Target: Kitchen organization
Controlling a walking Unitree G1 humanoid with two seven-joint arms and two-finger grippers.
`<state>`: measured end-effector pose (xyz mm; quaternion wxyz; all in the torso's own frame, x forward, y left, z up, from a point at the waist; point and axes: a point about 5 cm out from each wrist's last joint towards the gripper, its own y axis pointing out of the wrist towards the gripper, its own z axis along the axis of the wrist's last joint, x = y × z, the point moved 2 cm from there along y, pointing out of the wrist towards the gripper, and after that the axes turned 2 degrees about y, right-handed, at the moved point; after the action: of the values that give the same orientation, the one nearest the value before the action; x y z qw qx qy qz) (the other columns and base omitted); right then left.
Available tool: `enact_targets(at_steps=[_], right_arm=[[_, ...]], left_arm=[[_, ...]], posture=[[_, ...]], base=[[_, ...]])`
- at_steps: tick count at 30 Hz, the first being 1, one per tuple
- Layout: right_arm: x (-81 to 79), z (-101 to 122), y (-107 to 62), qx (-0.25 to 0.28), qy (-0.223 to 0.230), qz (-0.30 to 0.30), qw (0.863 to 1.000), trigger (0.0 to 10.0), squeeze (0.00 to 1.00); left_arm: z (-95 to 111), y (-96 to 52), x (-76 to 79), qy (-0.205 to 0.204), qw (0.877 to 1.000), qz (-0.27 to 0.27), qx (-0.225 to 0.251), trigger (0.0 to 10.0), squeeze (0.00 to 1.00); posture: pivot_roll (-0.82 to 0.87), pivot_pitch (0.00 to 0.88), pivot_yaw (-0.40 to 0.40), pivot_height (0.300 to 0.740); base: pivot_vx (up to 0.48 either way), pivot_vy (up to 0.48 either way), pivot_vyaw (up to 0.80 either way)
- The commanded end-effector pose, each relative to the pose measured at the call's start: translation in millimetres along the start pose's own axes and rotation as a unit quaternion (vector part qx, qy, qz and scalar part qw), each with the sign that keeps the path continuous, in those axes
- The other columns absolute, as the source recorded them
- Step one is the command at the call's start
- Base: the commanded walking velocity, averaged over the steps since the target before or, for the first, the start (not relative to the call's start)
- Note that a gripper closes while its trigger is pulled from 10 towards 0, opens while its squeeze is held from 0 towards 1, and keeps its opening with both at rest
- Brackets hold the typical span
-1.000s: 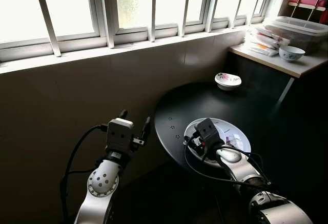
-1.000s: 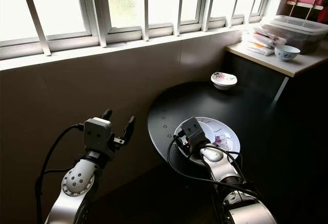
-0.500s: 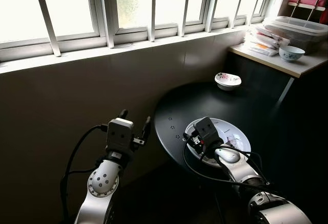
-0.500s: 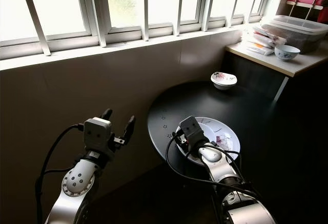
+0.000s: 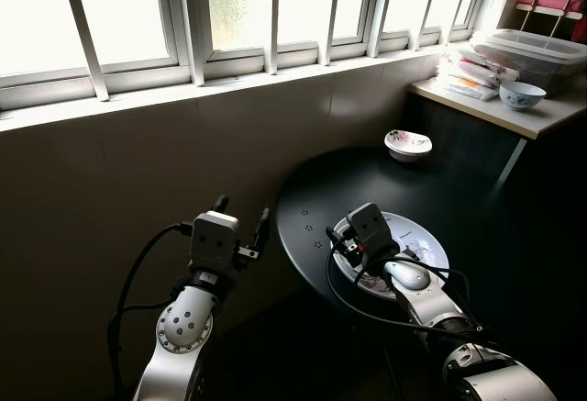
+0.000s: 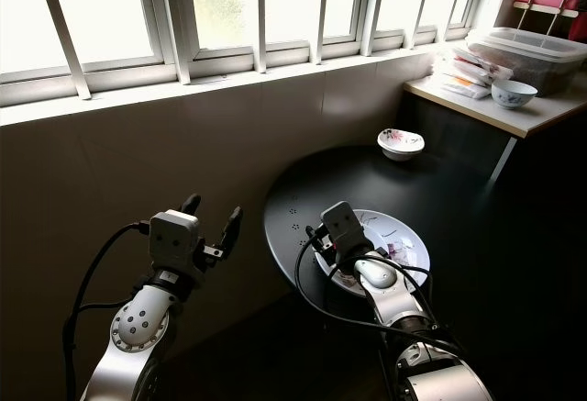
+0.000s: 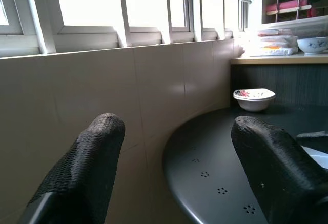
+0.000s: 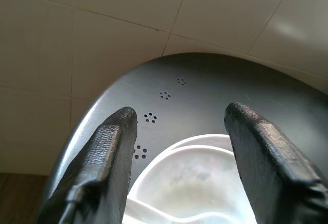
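Right gripper [image 8: 177, 131]: fingers spread wide, nothing between the pads, poised above the left rim of the white plate [image 5: 424, 239], which lies on the round black table [image 5: 321, 190] at the edge nearest the robot. Left gripper [image 7: 174, 147]: fingers likewise spread and empty, held off the table's left edge beside the tiled wall [image 5: 138, 162]. A small flowered bowl [image 5: 408, 144] sits at the table's far side, well apart from the plate; a blue-patterned bowl [image 5: 523, 95] stands on the light counter [image 5: 541, 121] beyond the table.
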<state>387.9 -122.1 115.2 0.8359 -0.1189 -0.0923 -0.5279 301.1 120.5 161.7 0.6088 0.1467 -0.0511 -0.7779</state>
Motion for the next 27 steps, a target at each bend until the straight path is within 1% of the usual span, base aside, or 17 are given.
enact_targets(at_steps=[1, 7, 12, 15, 19, 20, 23, 25, 27], right_arm=[[2.2, 4, -0.3, 0.013, 0.004, -0.007, 1.0, 10.0, 0.0], [-2.2, 0, -1.1, 0.01, 0.007, 0.002, 1.0, 10.0, 0.0], [-11.7, 4, -1.1, 0.03, 0.003, 0.034, 0.999, 10.0, 0.0], [-15.5, 3, -1.2, 0.026, -0.012, 0.045, 0.999, 10.0, 0.0], [-24.9, -3, -3.1, 0.016, -0.026, 0.076, 0.997, 10.0, 0.0], [-26.7, -8, -4.3, 0.004, -0.035, 0.081, 0.996, 10.0, 0.0], [-27.5, -15, -5.8, -0.015, -0.042, 0.084, 0.996, 10.0, 0.0], [-27.1, -16, -6.0, -0.018, -0.043, 0.082, 0.996, 10.0, 0.0], [-22.9, -18, -6.6, -0.025, -0.042, 0.069, 0.996, 10.0, 0.0]], left_arm=[[-2, -0.6, 1.0, 0.0, 1.0, -0.001, -0.001, 10.0, 0.0], [-2, -0.8, 1.6, 0.0, 1.0, -0.002, -0.003, 10.0, 0.0], [-3, -0.5, 1.5, 0.0, 1.0, -0.002, -0.003, 10.0, 0.0], [-3, -0.3, 1.5, 0.001, 1.0, -0.002, -0.003, 10.0, 0.0], [-3, -0.1, 1.5, 0.001, 1.0, -0.001, -0.004, 10.0, 0.0], [-3, -0.2, 1.4, 0.001, 1.0, -0.001, -0.004, 10.0, 0.0], [-4, -0.3, 1.3, 0.001, 1.0, -0.002, -0.005, 10.0, 0.0], [-4, -0.3, 1.3, 0.001, 1.0, -0.002, -0.005, 10.0, 0.0], [-5, -0.3, 1.8, 0.001, 1.0, -0.003, -0.006, 10.0, 0.0]], posture=[[0.13, 0.0, -0.065, 0.74], [0.13, 0.0, -0.063, 0.74], [0.13, 0.0, -0.063, 0.74], [0.13, 0.0, -0.064, 0.74], [0.13, 0.0, -0.064, 0.74], [0.13, 0.0, -0.064, 0.74], [0.13, 0.0, -0.063, 0.74], [0.13, 0.0, -0.063, 0.74], [0.13, 0.0, -0.062, 0.74]], base=[[0.0, 0.0, 0.0], [0.0, 0.0, 0.0], [0.0, 0.0, 0.0], [0.0, 0.0, 0.0], [0.0, 0.0, 0.0], [0.0, 0.0, 0.0], [0.0, 0.0, 0.0], [0.0, 0.0, 0.0], [0.0, 0.0, 0.0]])
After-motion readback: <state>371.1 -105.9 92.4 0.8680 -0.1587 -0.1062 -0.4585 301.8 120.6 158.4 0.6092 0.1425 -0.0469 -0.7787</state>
